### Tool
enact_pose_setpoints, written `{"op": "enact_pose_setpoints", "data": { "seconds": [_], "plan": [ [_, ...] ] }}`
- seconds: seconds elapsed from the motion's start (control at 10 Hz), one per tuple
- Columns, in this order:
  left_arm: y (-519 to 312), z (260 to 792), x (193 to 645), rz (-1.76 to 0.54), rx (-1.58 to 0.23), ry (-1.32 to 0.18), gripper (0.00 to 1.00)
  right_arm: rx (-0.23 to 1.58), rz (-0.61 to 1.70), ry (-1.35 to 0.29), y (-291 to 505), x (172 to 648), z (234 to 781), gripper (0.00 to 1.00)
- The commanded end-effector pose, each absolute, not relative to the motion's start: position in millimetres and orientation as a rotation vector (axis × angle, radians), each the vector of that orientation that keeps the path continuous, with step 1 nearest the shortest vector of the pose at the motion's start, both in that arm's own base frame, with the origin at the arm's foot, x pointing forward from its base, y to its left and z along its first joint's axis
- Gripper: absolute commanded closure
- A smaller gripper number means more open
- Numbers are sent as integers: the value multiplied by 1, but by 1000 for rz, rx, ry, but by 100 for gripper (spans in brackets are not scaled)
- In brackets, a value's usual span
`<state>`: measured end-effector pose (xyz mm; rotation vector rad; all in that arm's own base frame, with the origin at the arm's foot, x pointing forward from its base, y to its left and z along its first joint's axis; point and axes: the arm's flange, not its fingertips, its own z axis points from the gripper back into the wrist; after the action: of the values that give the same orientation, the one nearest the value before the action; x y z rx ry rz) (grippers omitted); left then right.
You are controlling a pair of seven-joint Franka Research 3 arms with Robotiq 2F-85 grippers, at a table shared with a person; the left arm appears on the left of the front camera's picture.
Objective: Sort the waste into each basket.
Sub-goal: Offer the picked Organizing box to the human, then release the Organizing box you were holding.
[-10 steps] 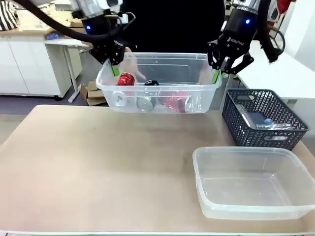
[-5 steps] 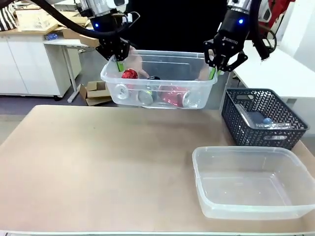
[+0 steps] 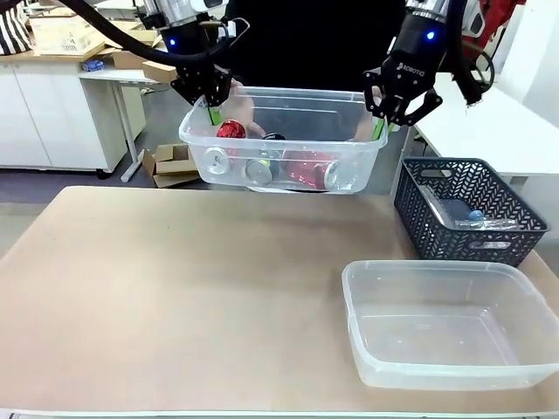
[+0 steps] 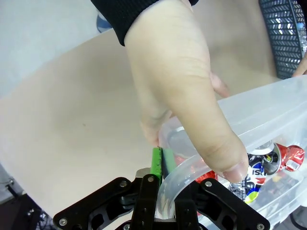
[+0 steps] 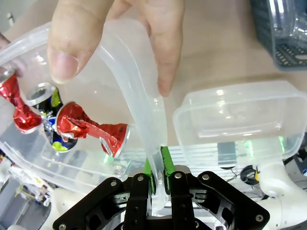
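Crushed cans [image 3: 307, 170], red and dark, lay heaped in a clear tub [image 3: 371, 166] that we held in the air over the far edge of the tabletop [image 3: 175, 288]. Our left jaws were clamped on the rim at one short end, green pads either side of the plastic. Our right jaws pinched the rim at the opposite end the same way. A person across from us had a hand on each end too. One hand [image 4: 182, 81] curled over the rim right beside our left jaws, thumb pressed on the plastic. The other hand [image 5: 120, 28] gripped the rim close to our right jaws, thumb on one side and a finger on the other. From the right wrist we saw red cans twisted at the waist, lying against the tub's bottom. Nearer to us, on the right of the tabletop, sat a second clear tub [image 3: 437, 271], empty. Just behind it stood a dark lattice basket [image 3: 419, 218] with a clear bottle [image 3: 463, 216], blue-capped, inside.
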<state>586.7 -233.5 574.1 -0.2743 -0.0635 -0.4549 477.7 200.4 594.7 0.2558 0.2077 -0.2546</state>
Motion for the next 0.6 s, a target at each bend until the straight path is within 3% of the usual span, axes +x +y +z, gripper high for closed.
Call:
{"op": "enact_pose_setpoints", "data": {
  "seconds": [0.0, 0.5],
  "plan": [
    [-229, 575, 578, -456, -271, -73, 96, 255, -259, 204, 196, 477, 596, 93],
    [-229, 575, 578, -456, -271, -73, 96, 255, -259, 204, 196, 477, 596, 93]
  ]
}}
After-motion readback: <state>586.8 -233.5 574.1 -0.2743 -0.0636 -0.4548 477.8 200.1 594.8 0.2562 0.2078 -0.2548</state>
